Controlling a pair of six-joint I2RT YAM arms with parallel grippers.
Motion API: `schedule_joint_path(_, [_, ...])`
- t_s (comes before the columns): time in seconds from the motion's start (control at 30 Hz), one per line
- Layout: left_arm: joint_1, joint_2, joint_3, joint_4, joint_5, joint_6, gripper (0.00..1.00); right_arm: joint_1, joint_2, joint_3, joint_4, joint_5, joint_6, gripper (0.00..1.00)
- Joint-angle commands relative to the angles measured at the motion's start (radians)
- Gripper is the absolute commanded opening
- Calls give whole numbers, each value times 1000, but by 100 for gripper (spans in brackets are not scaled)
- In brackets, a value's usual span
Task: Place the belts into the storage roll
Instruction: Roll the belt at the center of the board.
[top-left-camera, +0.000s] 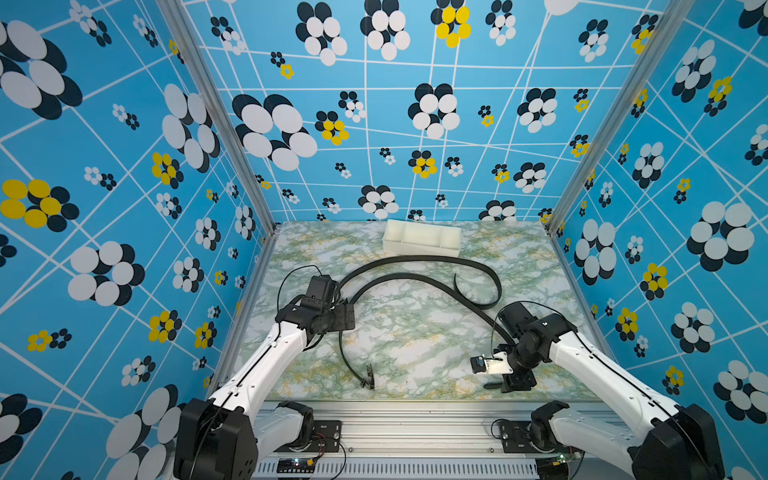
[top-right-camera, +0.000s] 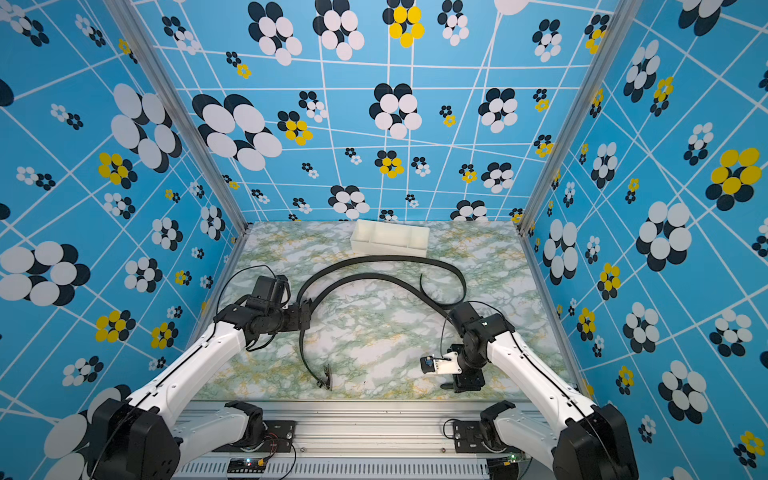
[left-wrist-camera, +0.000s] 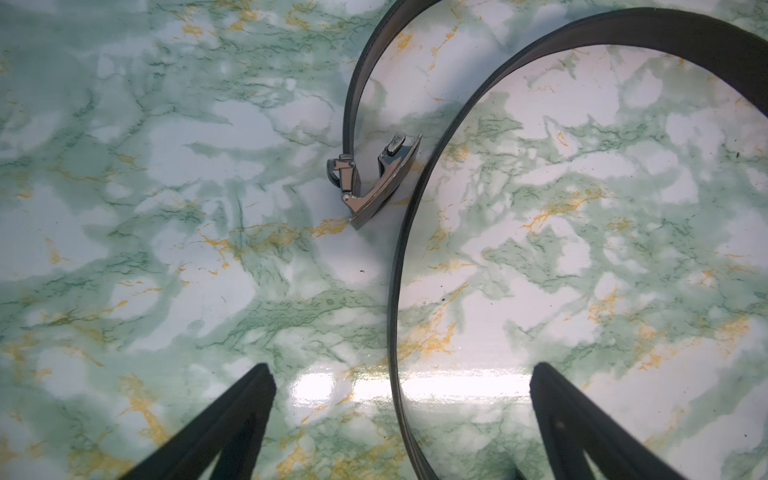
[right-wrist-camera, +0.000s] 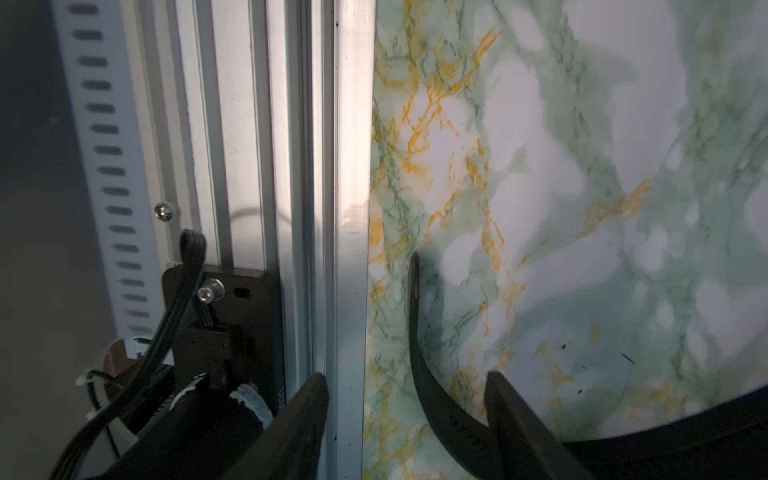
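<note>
The buckle (left-wrist-camera: 376, 183) of the outer belt (top-left-camera: 415, 258) shows only in my left wrist view; in both top views the left arm hides it. Only the right wrist view shows how the inner belt (right-wrist-camera: 419, 332) sits in the right gripper (right-wrist-camera: 407, 377). Its plain end runs between the fingers, lying against one with a clear gap to the other, so those jaws stand partway apart and clamp nothing. The left gripper (left-wrist-camera: 402, 368) is spread wide; the inner belt passes between its fingers, touching neither.

Both belts lie loose on the table (top-left-camera: 415, 345) on the near side of the tray (top-left-camera: 422, 249). The outer one is just beside it. A second buckle (top-left-camera: 369, 379), on the inner belt, is well apart from the tray, near the aluminium rail (right-wrist-camera: 291, 166).

The table is glossy green-and-white marble print with yellow veins. The tray stands close to the back wall (top-left-camera: 374, 124). The walls are blue with white lines and black, white and yellow flowers.
</note>
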Motion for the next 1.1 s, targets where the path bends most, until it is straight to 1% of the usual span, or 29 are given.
schedule_joint_path(0.0, [-1,-4,-15,-22,13,-10,99,6,10,-43,71,63,-22,63])
schedule_joint_path(0.13, [-2,-1,-18,-19,21,-13,99,7,33,-93,142,81,14,61])
schedule_joint_path(0.23, [-1,5,-17,-20,22,-17,100,7,76,-99,160,78,35,56])
schedule_joint_path(0.3, [-1,9,-18,-20,22,-15,100,7,87,-105,178,88,41,47])
schedule_joint_path(0.4, [-2,21,-23,-15,27,-10,100,7,92,-101,205,85,66,24])
schedule_joint_path(0.57, [-3,63,-23,-3,22,-9,100,7,103,-87,227,60,116,1])
schedule_joint_path(0.7, [-4,104,-11,-19,6,-11,100,11,99,-50,240,28,195,0])
schedule_joint_path(0.73, [-3,112,-8,-26,5,-14,100,17,99,-36,249,25,226,0])
schedule_joint_path(0.87, [-4,140,-7,-65,-1,-39,96,47,106,27,360,8,478,0])
schedule_joint_path(0.93, [-4,151,-8,-78,9,-54,92,64,129,58,418,11,632,0])
schedule_joint_path(1.0, [-6,161,-10,-92,27,-71,85,87,182,102,479,49,828,0])
schedule_joint_path(1.03, [-7,166,-13,-97,32,-78,82,97,206,121,496,69,900,0])
schedule_joint_path(1.07, [-10,170,-16,-103,38,-87,78,113,238,148,513,113,994,0])
